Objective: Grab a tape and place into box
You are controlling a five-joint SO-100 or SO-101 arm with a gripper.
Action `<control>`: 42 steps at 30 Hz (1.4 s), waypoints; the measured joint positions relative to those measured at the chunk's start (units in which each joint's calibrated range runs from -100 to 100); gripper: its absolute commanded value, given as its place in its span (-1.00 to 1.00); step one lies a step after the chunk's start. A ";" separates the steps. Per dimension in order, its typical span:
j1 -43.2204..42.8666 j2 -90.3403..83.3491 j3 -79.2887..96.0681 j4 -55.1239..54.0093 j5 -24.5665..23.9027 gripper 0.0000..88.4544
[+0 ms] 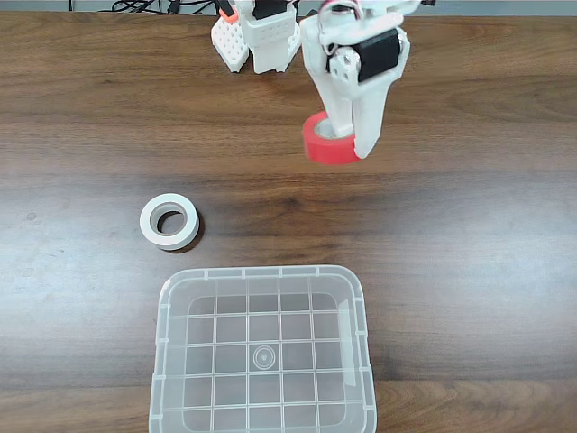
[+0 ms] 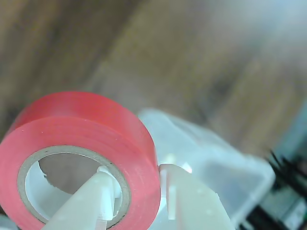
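We see the white two-finger gripper (image 1: 347, 144) clamped on the wall of the small red ring-shaped tape (image 1: 326, 142), lifted above the brown wooden table (image 1: 469, 234), with the white tape roll (image 1: 169, 221) lying near the large clear plastic box (image 1: 167, 361).

The box (image 1: 167, 361) sits open-topped at the table's (image 1: 487, 271) near edge, nothing inside; bare wood lies between it and the raised gripper (image 1: 347, 144); the white roll (image 1: 169, 221) stands leftward, off that path.
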 measured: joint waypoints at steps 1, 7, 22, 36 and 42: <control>1.43 -0.08 -1.81 0.00 0.42 -0.88; 8.49 1.26 -10.11 -3.47 1.77 -0.88; 15.25 30.39 -32.76 -11.78 1.93 -0.88; 15.25 58.85 -60.29 -11.78 1.93 -0.88; 15.25 61.45 -62.18 -11.78 1.93 -0.79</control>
